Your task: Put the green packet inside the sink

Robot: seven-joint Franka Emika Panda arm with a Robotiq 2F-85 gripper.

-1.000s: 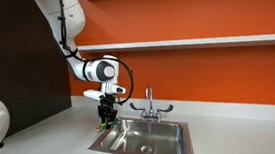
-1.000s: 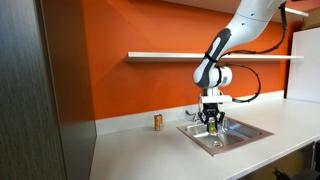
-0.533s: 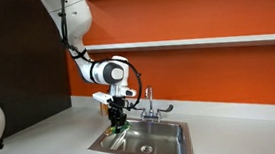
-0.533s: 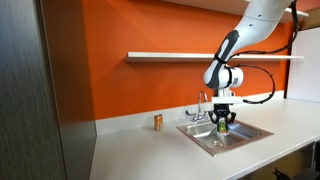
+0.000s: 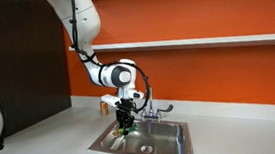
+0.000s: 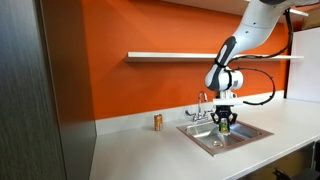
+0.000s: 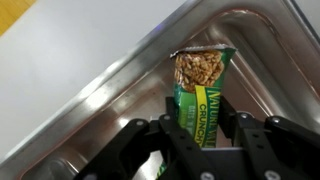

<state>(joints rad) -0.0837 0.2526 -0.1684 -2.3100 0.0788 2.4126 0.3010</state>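
Now the black end effector [image 5: 126, 124], clamped on the flat green granola-bar packet [image 7: 203, 82], has shifted from the rim's corner to over the rectangular stainless steel sink [image 5: 186, 141] basin. Packet hangs above the basin floor; release looks next.

Glossy green packet [image 7: 203, 85], shiny steel sink [image 7: 255, 55].

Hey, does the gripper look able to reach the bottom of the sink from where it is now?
Likely yes. The gripper, shut on the green packet, hangs right over the sink, and the wrist view shows only bare steel beneath it.
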